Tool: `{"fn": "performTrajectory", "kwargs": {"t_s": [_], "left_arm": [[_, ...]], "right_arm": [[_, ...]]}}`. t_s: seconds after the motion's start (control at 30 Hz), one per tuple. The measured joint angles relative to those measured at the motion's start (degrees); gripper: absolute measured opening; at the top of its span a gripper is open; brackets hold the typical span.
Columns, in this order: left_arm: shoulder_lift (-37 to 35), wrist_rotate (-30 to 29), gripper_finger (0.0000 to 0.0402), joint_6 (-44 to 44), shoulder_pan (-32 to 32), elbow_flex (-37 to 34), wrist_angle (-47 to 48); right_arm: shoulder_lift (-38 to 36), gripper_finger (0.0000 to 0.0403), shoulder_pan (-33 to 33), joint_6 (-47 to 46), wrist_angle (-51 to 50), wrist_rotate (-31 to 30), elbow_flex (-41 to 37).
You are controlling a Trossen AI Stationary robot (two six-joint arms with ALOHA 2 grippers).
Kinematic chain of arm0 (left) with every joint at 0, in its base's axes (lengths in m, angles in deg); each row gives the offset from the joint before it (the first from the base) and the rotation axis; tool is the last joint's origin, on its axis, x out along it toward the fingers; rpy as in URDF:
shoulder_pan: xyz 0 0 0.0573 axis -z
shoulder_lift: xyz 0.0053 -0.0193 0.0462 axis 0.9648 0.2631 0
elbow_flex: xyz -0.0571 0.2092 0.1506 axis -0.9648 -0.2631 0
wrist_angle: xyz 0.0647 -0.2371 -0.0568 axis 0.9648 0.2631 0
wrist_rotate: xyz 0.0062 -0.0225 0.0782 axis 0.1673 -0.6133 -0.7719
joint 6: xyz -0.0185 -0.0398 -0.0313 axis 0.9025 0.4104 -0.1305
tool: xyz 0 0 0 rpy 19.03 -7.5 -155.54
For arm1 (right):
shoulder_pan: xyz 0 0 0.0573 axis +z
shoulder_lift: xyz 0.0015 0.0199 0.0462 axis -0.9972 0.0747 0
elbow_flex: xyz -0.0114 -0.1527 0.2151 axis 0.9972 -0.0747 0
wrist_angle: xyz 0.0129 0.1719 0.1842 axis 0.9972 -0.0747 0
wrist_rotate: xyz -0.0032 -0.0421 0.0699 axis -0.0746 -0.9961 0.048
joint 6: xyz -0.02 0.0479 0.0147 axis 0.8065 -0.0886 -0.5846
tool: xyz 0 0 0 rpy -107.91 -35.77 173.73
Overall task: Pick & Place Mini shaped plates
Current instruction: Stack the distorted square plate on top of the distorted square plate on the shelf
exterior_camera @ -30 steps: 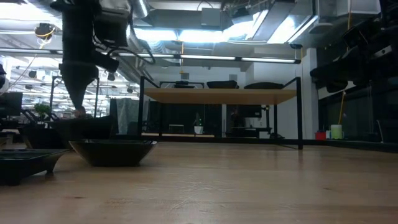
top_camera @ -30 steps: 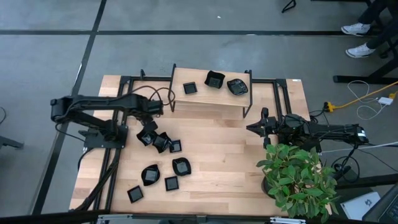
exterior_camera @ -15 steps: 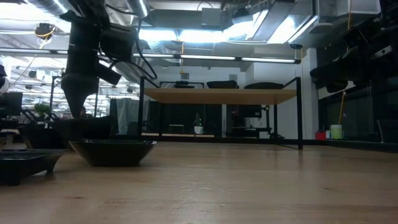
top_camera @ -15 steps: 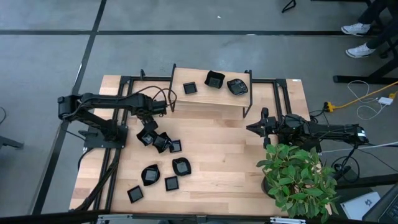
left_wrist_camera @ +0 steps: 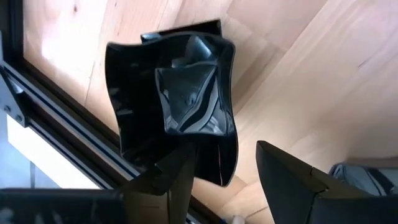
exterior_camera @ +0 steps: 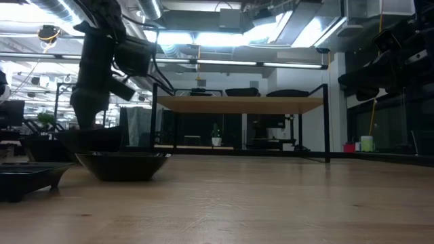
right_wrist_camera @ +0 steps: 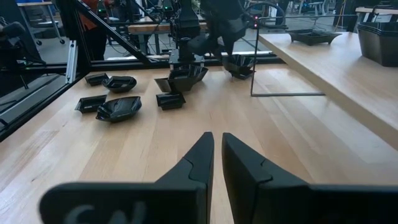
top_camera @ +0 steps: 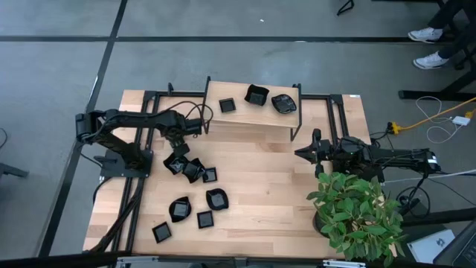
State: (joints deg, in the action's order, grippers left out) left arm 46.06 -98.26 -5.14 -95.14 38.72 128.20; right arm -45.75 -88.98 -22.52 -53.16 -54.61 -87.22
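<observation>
I have the left gripper (top_camera: 177, 151) down over the cluster of mini shaped plates (top_camera: 191, 168) on the left half of the desk (top_camera: 268, 186), close to the black frame rail on that side. Through the left wrist camera I see its jaws part open at a wavy-edged plate (left_wrist_camera: 177, 118), one finger (left_wrist_camera: 177, 177) lying against the plate's rim and the other finger just outside that rim; the plate sits tilted over the wood beside the rail. From the low camera that arm comes down behind a shallow black bowl-like plate (exterior_camera: 123, 165) standing flat on the desk. More plates lie scattered nearer the front edge, among them a rounded plate (top_camera: 180, 209) and a small square plate (top_camera: 161, 231). Three further plates rest on the raised wooden shelf (top_camera: 249, 117) at the back: a little square one (top_camera: 227, 106), a deeper square one (top_camera: 256, 95) and a rounded one (top_camera: 283, 103). The right gripper (right_wrist_camera: 217, 163) waits low over bare wood on the right side, beside a potted plant (top_camera: 357, 214), its jaws nearly shut with only a thin slit between them and nothing held.
</observation>
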Motion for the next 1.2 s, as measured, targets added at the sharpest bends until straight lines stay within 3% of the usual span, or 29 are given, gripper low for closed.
{"fn": "performTrajectory", "kwargs": {"t_s": [0.33,0.93,1.2], "left_arm": [[0.0,-0.3,0.0148,-0.4,0.0,-3.5,-1.9],[-2.9,0.4,0.0012,0.6,0.4,-3.9,-3.0],[-3.2,0.3,0.0002,1.1,0.4,-3.9,-3.0]], "right_arm": [[0.0,0.0034,0.0,0.0,0.0,0.0,0.0],[0.0,0.0034,0.0,0.0,0.0,0.0,0.0],[0.0,0.0034,0.0,0.0,0.0,0.0,0.0]]}}
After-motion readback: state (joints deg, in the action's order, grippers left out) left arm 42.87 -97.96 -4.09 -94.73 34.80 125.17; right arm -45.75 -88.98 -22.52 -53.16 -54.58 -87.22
